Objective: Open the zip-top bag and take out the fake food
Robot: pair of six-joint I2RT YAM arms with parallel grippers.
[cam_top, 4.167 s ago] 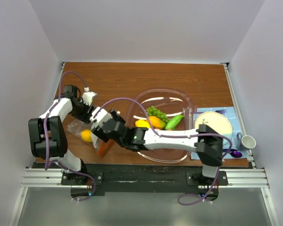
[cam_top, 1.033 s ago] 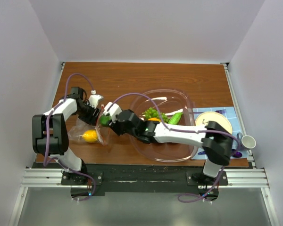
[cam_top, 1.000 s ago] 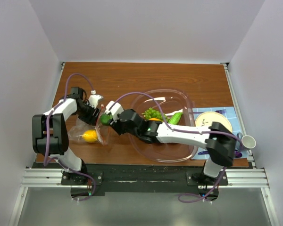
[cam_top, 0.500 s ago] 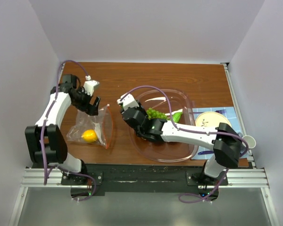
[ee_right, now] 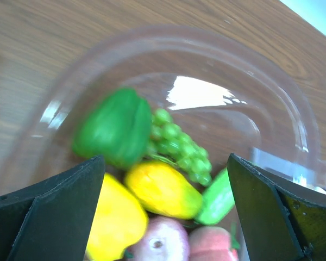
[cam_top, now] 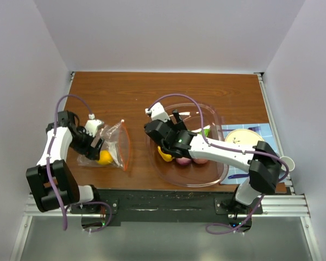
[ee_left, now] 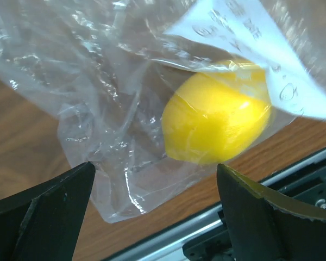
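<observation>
Both open, empty: left end effector (ee_left: 155, 168) over zip-top bag (cam_top: 111, 144) on table (cam_top: 152, 89), lemon (ee_left: 214, 117) inside; right end effector (ee_right: 165, 160) over bowl (cam_top: 217, 117) of fake food (ee_right: 163, 190). Risk we see — pinching slick film only, lemon slips out.

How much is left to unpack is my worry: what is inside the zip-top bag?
One yellow fake fruit shows through the clear zip-top bag. No other food shows there, though the bag's white printed panel covers the fruit's top and whatever lies behind it.
</observation>
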